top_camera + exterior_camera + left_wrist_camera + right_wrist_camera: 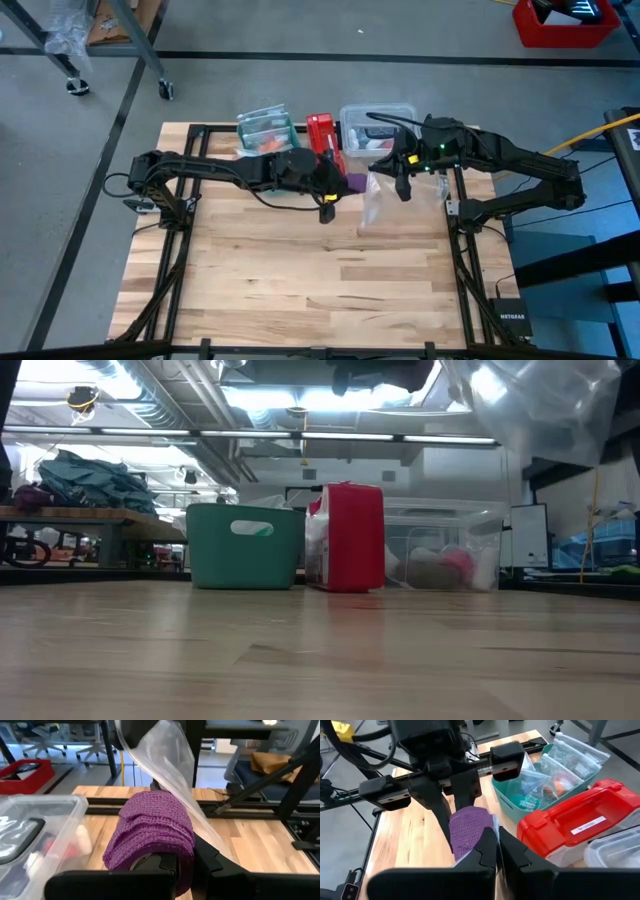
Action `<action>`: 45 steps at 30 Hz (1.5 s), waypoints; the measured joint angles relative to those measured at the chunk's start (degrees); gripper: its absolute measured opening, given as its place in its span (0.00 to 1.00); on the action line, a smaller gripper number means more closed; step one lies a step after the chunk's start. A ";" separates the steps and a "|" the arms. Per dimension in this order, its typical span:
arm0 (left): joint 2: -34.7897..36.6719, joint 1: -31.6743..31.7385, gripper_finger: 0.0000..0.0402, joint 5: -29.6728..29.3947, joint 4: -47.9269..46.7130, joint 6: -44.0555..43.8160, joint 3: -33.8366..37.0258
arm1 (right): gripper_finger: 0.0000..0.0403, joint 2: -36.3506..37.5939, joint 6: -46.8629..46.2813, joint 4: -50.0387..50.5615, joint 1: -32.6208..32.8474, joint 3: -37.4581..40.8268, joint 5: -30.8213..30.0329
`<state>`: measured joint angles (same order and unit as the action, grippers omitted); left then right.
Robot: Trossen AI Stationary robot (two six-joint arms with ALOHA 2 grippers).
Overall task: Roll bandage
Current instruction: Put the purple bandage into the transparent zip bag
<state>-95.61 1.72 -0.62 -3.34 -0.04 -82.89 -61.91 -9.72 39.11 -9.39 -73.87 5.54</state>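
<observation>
Overhead, wood table [300, 280]; grey floor [300, 30], red bin [560, 25] beyond.

Near half of table [300, 290] open for passage. Far edge blocked by teal bin [265, 128], red box [322, 133], clear container [377, 122]; clear plastic bag [375, 200] hangs mid-table.

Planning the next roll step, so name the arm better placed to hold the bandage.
Left. The left gripper is already shut on the purple bandage, held above the table. The right gripper is shut on a clear plastic bag right beside it, so it would have to let go first.
</observation>
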 joint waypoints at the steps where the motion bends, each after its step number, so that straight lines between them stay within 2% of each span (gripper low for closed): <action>1: 0.00 0.00 0.02 0.00 -0.31 -0.06 0.00 | 0.01 0.00 0.00 0.12 0.00 0.00 -0.02; 20: 0.00 0.74 0.02 -0.26 -0.28 -0.26 0.00 | 0.01 0.00 0.00 2.44 0.00 0.00 -0.26; 45: 0.00 -0.37 0.02 1.71 0.17 0.49 0.00 | 0.01 -0.82 -0.08 -4.32 0.01 0.00 -3.56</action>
<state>-95.61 1.34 1.08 -3.17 0.45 -82.89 -62.73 -9.79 34.79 -9.37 -73.87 1.98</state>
